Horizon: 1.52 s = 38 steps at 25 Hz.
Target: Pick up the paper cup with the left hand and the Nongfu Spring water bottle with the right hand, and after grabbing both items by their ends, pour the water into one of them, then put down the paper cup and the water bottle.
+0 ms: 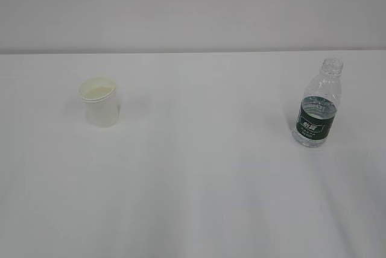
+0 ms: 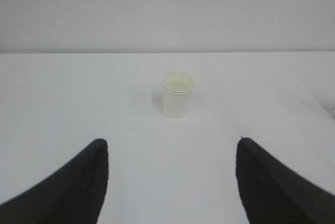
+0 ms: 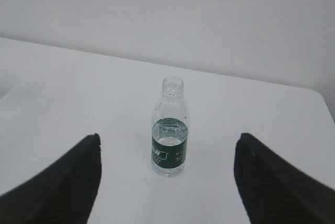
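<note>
Two black fingers (image 2: 78, 182) fill the bottom corners of the left wrist view, and that's the left hand (image 2: 170, 145) with its jaws spread wide, nothing between them but bare white table (image 2: 63, 98). Dead ahead, centred in that gap and well apart from the fingertips, stands the paper cup (image 2: 177, 94), upright, rolled rim up, cream-tinted inside.

Over to the right wrist view and it's the same picture: the right hand (image 3: 167, 143) wide open, dark fingers (image 3: 272, 182) at each lower corner, holding nothing. Framed between them, further up the table, the Nongfu Spring water bottle (image 3: 169, 127) stands upright with no cap on its neck. The water (image 3: 170, 130) sits around the top edge of the dark green label band.

From the exterior view, neither arm shows at all. The paper cup (image 1: 99, 101) stands on the left side of the table (image 1: 199, 179), the bottle (image 1: 318, 103) on the right, the two well apart with open white surface between them. Both upright, both untouched. A pale wall (image 1: 193, 5) runs behind the table's far edge.
</note>
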Each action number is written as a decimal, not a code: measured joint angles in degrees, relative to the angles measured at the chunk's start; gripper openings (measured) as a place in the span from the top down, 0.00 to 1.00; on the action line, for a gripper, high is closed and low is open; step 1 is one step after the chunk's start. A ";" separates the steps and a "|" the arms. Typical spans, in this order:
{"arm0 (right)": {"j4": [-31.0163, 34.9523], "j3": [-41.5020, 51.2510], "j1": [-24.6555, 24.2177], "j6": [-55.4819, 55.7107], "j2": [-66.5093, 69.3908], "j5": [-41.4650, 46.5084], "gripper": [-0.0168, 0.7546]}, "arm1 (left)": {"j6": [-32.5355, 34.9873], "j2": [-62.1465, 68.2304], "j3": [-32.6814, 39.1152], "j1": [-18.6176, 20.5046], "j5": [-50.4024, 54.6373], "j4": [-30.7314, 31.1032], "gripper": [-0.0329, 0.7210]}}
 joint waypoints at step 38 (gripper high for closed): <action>-7.83 -10.25 0.09 10.01 -20.48 47.51 0.22 | 4.67 -1.54 -4.80 0.00 17.51 -7.58 0.28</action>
